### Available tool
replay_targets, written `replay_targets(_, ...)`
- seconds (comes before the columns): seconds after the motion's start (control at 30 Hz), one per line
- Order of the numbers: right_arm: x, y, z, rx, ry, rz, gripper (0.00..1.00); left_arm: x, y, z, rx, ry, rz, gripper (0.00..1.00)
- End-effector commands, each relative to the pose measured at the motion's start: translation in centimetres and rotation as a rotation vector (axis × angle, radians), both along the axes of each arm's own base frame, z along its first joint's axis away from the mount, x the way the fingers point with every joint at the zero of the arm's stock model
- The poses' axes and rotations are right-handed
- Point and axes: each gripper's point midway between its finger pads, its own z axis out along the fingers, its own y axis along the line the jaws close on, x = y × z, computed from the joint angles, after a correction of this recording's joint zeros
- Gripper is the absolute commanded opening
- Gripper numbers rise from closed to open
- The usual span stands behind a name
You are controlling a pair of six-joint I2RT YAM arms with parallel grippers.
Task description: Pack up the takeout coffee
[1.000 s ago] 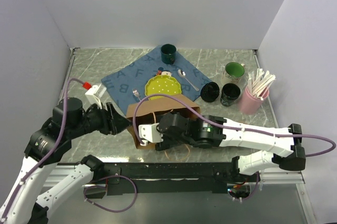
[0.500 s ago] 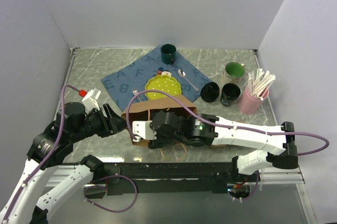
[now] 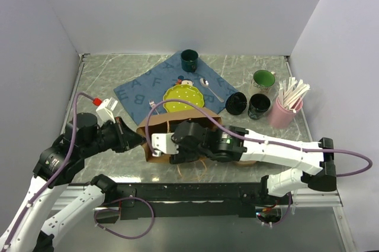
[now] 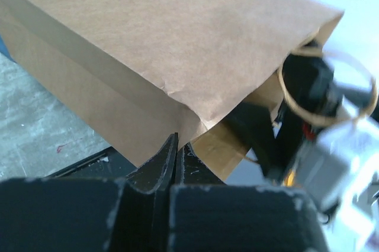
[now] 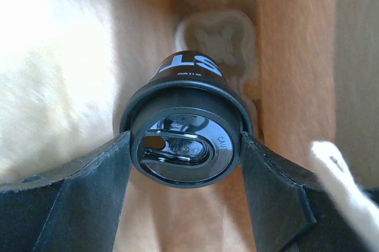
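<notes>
Overall, the grey marbled table [image 3: 95, 80] carries a brown paper bag [image 4: 177, 45] near its front edge, apparently upright with the mouth facing up. Beyond it lies a blue lettered cloth [image 3: 145, 89] with a yellow-green plate [image 3: 183, 97]. At the far right, more black cups [image 3: 237, 103] sit beside a pink holder of white sticks [image 3: 284, 112], well apart from the bag. The right gripper [image 5: 186, 151] sits inside the bag, its fingers spread wide and pressed on either side of the lid of a small black lidded takeout cup [image 5: 187, 116]. The cup's long axis points straight away from the fingers, base toward the pale moulded-pulp carrier [image 5: 214, 36] deeper in, with nothing between. The left gripper [image 4: 176, 145] is closed tight at the bag's near-left corner; whether it pinches paper I cannot tell.
</notes>
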Motion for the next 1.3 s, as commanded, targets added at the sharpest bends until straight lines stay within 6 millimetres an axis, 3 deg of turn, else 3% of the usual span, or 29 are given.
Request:
replay_targets(0.0, 2.3, -1.9, 2.1, 0.061, -0.061, -0.036, 0.38, -0.5, -0.9, 0.4, 0.007, -0.073, -0.113, 0.01)
replay_targets(0.17, 2.7, -3.0, 2.1, 0.024, -0.108, 0.042, 0.38, -1.2, -1.8, 1.1, -0.04, -0.093, -0.18, 0.01)
replay_targets(0.4, 2.5, -4.6, -1.7, -0.095, -0.131, 0.09, 0.37, -1.9, -2.0, 0.2, -0.042, -0.081, -0.218, 0.01)
replay_targets(0.67, 4.2, -3.0, -1.6, -0.099, -0.243, 0.118, 0.37, -2.8, -2.1, -1.2, -0.019, -0.071, -0.284, 0.01)
replay_targets(0.93, 6.4, -2.0, -2.3, -0.157, -0.334, 0.1, 0.37, -3.3, -2.3, -1.1, -0.034, -0.081, -0.319, 0.01)
replay_targets(1.27, 7.4, -4.4, -3.3, -0.175, -0.3, 0.082, 0.36, -3.6, -2.1, -0.6, -0.045, -0.094, -0.307, 0.01)
